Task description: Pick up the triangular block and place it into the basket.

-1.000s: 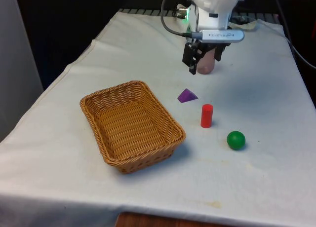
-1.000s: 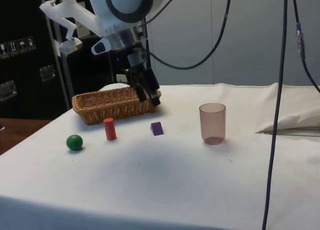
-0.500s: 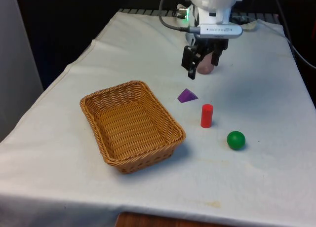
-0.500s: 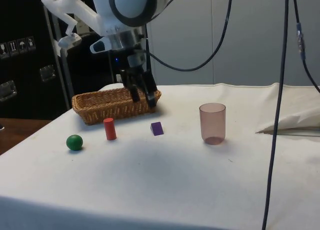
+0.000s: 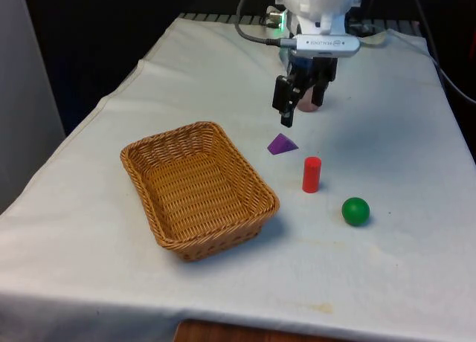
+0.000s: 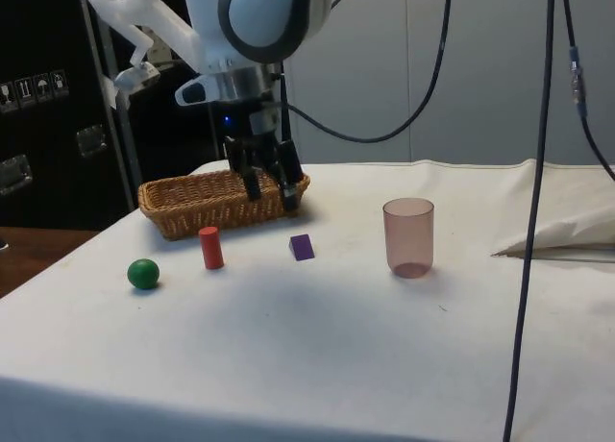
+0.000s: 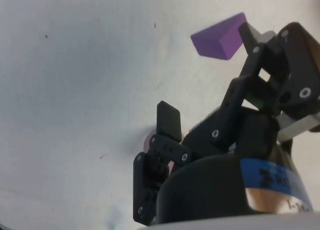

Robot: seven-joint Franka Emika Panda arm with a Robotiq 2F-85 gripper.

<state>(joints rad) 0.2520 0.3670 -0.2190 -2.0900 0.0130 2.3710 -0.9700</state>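
Note:
The purple triangular block (image 5: 282, 143) lies on the white cloth between the wicker basket (image 5: 195, 128) and a red cylinder (image 5: 311, 174). My gripper (image 5: 299, 110) hangs open and empty a short way above the cloth, just behind the block as the front view has it. In the side view the gripper (image 6: 272, 196) is in front of the basket (image 6: 216, 200), with the block (image 6: 302, 247) lower and to its right. In the wrist view the block (image 7: 220, 37) lies close to one finger of the gripper (image 7: 207, 75), outside the gap.
The red cylinder (image 6: 210, 247) and a green ball (image 5: 355, 210) stand to the front view's right of the block. A translucent pink cup (image 6: 408, 236) stands upright behind the gripper. The basket holds nothing.
The gripper has come down and shifted slightly towards the purple block, turning a little. The block, basket and other objects have not moved.

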